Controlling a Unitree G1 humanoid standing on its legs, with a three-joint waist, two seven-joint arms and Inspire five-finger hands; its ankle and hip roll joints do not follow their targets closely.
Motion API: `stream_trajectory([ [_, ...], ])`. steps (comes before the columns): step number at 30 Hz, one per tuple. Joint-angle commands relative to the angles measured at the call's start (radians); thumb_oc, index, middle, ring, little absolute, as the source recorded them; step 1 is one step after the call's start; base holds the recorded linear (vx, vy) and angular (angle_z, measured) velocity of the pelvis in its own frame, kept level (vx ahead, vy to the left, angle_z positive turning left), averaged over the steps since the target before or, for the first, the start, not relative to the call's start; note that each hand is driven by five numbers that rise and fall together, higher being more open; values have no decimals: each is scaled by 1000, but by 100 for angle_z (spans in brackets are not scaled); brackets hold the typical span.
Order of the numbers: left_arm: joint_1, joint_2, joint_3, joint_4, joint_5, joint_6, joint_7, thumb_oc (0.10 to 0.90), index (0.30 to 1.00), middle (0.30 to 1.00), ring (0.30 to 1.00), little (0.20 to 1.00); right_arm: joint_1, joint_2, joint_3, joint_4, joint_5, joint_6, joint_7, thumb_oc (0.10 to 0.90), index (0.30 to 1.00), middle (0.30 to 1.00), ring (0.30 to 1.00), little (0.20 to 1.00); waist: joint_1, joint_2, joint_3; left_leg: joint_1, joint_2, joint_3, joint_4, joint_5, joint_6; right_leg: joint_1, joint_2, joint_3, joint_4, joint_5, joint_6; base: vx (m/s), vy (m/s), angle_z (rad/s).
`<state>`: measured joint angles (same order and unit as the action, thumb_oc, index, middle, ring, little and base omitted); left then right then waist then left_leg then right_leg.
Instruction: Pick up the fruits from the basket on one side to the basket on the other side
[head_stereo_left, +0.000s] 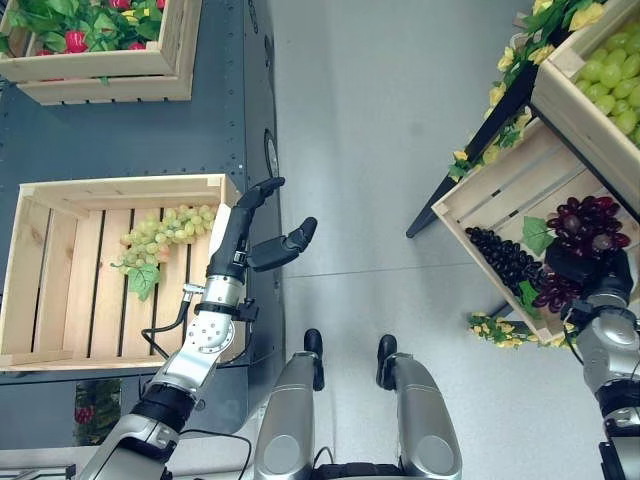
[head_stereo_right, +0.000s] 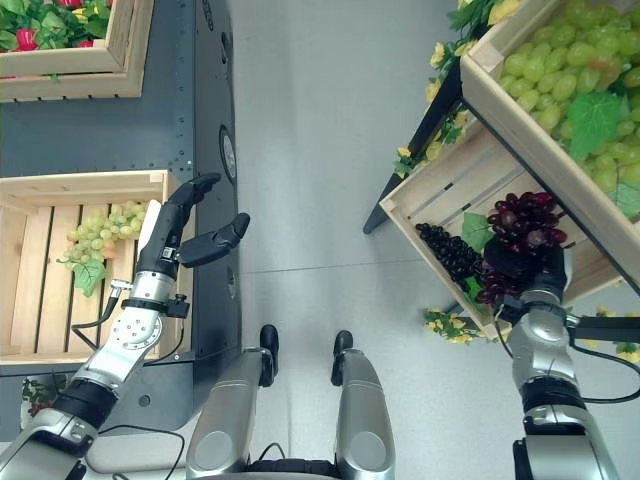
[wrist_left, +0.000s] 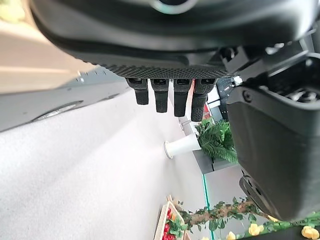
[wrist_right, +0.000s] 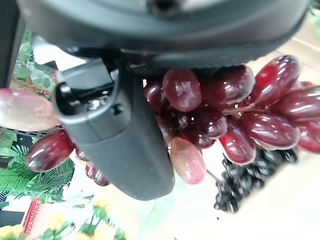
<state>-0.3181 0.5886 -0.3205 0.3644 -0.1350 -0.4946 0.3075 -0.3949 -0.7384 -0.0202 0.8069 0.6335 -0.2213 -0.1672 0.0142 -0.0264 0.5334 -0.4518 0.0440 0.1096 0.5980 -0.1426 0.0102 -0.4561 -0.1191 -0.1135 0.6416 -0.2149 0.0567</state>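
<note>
On the robot's right, a tilted wooden crate (head_stereo_left: 480, 205) on a dark stand holds a red grape bunch (head_stereo_left: 585, 222) and a black grape bunch (head_stereo_left: 503, 257), the two lying side by side with a green leaf (head_stereo_left: 537, 234) between them. Right hand (head_stereo_left: 583, 268) sits down on the near end of the red grape bunch; in the right wrist view the thumb (wrist_right: 120, 145) lies against the red grapes (wrist_right: 240, 120) and grapes press up against the palm, so it is in contact, but the fingers are hidden behind fruit and I cannot tell if they are closed round it. Black grapes (wrist_right: 232, 192) lie just left of the red ones on the crate slats. Above that crate, an upper crate (head_stereo_right: 530, 130) holds green grapes (head_stereo_right: 560, 75) with a leaf. Yellow flowers (head_stereo_left: 500, 330) trim the stand's edges.

On the robot's left, a flat wooden crate (head_stereo_left: 60, 280) rests on a dark grey platform (head_stereo_left: 130, 130). One green grape bunch (head_stereo_left: 165, 232) with a leaf lies in its far right part. Left hand (head_stereo_left: 250, 235) hovers over the crate's right rim, not touching the grapes, fingers straight and thumb spread out, holding nothing; the left wrist view shows the fingers (wrist_left: 165, 97) extended over bare floor. Further back on the platform another wooden crate (head_stereo_left: 110, 75) holds red fruit among green leaves (head_stereo_left: 80, 25). Grey floor (head_stereo_left: 370, 150) runs between the two sides.
</note>
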Motion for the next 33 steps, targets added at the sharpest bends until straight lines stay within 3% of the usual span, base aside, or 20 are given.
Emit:
stream_trajectory([
  [1,-51,43,14,-145,-101,-47,-11,800,900,900,900,900,-122,-163,-48,1,-9,-143,-90,400,300,300,300,300,9,-9,-13,-24,-63,-8,129,-131,27,20,33,-86,66,8,-79,-10,-58,2],
  [5,-54,57,-8,-165,-124,-49,-37,800,900,900,900,900,-167,-196,-41,33,-19,-111,-133,400,300,300,300,300,18,-9,-13,-101,-65,-12,185,-144,35,-60,29,-84,132,-2,-74,-23,-56,2],
  [17,-84,121,-58,-234,-139,-46,-49,800,900,900,900,900,-317,-285,65,100,-39,20,-79,400,300,300,300,300,33,-8,-13,-220,-58,-22,239,-142,36,-181,37,-79,189,5,-66,-18,-49,1],
  [18,-87,121,-58,-232,-140,-49,-48,800,900,900,900,900,-326,-283,74,106,-37,25,-77,482,422,422,422,422,33,-8,-13,-225,-57,-21,241,-142,36,-186,37,-80,193,4,-66,-31,-17,1],
  [19,-92,121,-58,-229,-141,-52,-47,800,900,900,900,900,-338,-279,84,121,-26,40,-63,800,900,900,900,900,35,-8,-13,-228,-56,-22,241,-142,37,-189,37,-81,195,3,-66,0,0,0],
  [28,-88,141,-51,-240,-144,-52,-101,800,900,900,900,900,-353,-242,113,194,-27,75,1,800,900,900,900,900,54,-24,-13,-200,-47,-33,224,-139,39,-157,37,-94,177,9,-61,13,-10,3],
  [33,-56,162,-33,-251,-152,-48,-128,800,900,900,900,900,-304,-219,98,186,-14,77,0,800,900,900,900,900,63,-56,-13,-182,-36,-38,212,-135,42,-128,49,-98,140,34,-53,27,-28,4],
])
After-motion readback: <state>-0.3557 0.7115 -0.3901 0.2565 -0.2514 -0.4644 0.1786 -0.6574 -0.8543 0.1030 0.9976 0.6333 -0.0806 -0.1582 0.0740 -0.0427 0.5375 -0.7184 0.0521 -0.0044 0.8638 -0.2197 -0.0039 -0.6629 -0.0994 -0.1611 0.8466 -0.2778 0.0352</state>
